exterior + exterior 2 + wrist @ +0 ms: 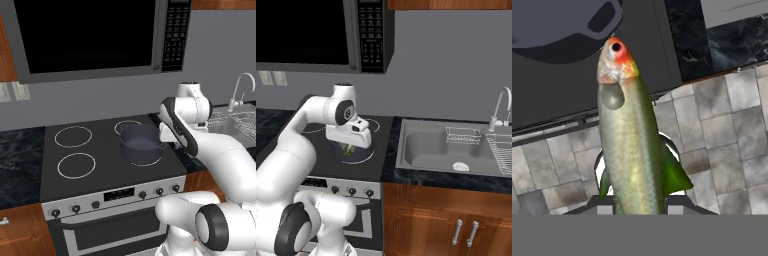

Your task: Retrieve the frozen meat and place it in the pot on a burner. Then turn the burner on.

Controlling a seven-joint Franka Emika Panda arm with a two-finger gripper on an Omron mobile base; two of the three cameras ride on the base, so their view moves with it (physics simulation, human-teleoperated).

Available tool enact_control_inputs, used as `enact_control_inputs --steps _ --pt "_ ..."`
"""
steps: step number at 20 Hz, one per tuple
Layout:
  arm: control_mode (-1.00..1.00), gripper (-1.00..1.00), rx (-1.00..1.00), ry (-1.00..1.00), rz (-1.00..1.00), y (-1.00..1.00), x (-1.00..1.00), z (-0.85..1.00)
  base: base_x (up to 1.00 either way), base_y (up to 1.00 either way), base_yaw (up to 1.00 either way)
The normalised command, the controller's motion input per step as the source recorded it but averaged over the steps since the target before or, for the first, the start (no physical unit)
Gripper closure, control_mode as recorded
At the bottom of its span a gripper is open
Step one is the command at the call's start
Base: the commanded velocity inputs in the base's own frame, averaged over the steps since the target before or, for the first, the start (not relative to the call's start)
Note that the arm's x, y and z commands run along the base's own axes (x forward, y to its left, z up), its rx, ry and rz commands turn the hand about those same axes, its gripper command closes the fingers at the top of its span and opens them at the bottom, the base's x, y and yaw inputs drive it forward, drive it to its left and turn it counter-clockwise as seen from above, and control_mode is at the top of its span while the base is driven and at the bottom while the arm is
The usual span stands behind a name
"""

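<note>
The frozen meat (629,135) is a small greenish-yellow fish with an orange-red head. It points away from the hand, and my gripper (639,205) is shut on its tail end. In the right base view the fish (347,148) hangs under the hand, over the cooktop's right side. The dark blue-grey pot (141,144) stands on the front right burner (150,163), whose white ring shows under it. The hand is by the pot's right rim. In the hand view, part of the pot (557,30) and one handle sit at the top left, beyond the fish's head.
A row of stove knobs (142,194) runs along the front panel. A microwave (90,35) hangs above the cooktop. A sink (446,147) with a faucet (501,107) lies to the right. Two free burner rings (75,165) are on the left.
</note>
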Motion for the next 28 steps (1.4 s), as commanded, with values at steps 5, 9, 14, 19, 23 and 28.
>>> enact_control_inputs --steps 5,9,14,19,23,28 --pt "-1.0 1.0 0.0 -0.06 0.0 0.15 0.09 -0.01 0.0 0.0 0.0" --pt "-1.0 1.0 0.0 -0.06 0.0 0.0 0.05 0.0 0.0 0.0 0.0" --pt "-1.0 1.0 0.0 -0.06 0.0 0.0 0.06 -0.07 0.0 0.0 0.0" --pt "-1.0 1.0 0.0 -0.07 0.0 0.0 0.1 -0.16 0.0 0.0 0.0" --pt "-1.0 1.0 0.0 -0.05 0.0 0.0 0.14 -0.09 0.0 0.0 0.0" --pt "-1.0 1.0 0.0 0.0 0.0 0.0 0.21 0.0 0.0 0.0 0.0"
